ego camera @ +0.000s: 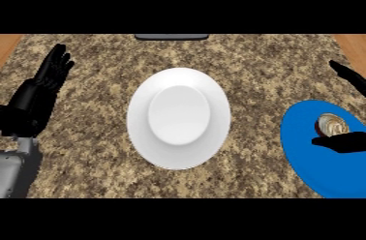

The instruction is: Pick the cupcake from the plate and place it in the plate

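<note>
A white plate (178,84) lies in the middle of the granite counter, with nothing on it. At the right edge lies a blue plate (307,147), and on it stands the cupcake (331,124), seen from above as a small round with a tan top. My right hand (344,142) is at the cupcake: its thumb lies just below the cupcake and its fingers (350,77) stretch past it at the far right, spread and not closed round it. My left hand (44,84) rests open at the left edge, fingers up.
The speckled granite counter (93,152) has wooden strips at both far corners. A dark grey object (172,37) lies at the back edge, in the middle.
</note>
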Robot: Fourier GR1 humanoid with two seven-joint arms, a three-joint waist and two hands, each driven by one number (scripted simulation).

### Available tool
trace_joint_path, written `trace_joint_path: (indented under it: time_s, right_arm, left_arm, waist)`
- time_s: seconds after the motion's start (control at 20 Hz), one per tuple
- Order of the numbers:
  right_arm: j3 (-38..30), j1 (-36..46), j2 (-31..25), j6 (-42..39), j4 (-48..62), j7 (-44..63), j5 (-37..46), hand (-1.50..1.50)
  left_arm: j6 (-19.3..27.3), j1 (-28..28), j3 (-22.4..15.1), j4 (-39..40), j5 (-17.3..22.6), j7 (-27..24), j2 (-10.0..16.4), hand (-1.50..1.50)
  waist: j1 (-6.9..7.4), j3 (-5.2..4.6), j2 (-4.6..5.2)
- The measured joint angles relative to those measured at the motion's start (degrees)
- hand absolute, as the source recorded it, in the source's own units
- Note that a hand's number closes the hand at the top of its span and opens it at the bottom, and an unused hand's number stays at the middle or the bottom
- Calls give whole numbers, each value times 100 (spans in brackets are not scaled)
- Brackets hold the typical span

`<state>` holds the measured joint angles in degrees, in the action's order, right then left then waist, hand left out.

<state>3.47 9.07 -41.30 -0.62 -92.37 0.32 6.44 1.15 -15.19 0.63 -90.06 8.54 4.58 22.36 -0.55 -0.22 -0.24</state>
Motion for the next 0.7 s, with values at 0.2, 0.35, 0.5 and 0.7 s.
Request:
trace_joint_path:
  time_s: [0.2, 0.35, 0.5, 0.7]
  right_arm:
    - [154, 137, -783, -809, -209, 1112, 150, -150]
    - [359, 273, -1178, -1511, -289, 1823, 106, -150]
    - [569, 448, -1317, -2104, -338, 2463, 6, -150]
    - [695, 615, -1215, -2578, -246, 2924, 102, -150]
  left_arm:
    - [43, 72, -101, -53, -74, -29, -111, 0]
    - [35, -7, -107, -65, -86, 23, -116, 0]
    - [0, -108, -59, -69, -54, 109, -102, 0]
    - [-30, -107, -49, -24, -131, 82, -173, 0]
  waist:
    - [27, -4, -1]
    - [59, -2, 10]
    - [86, 4, 19]
    - [83, 14, 25]
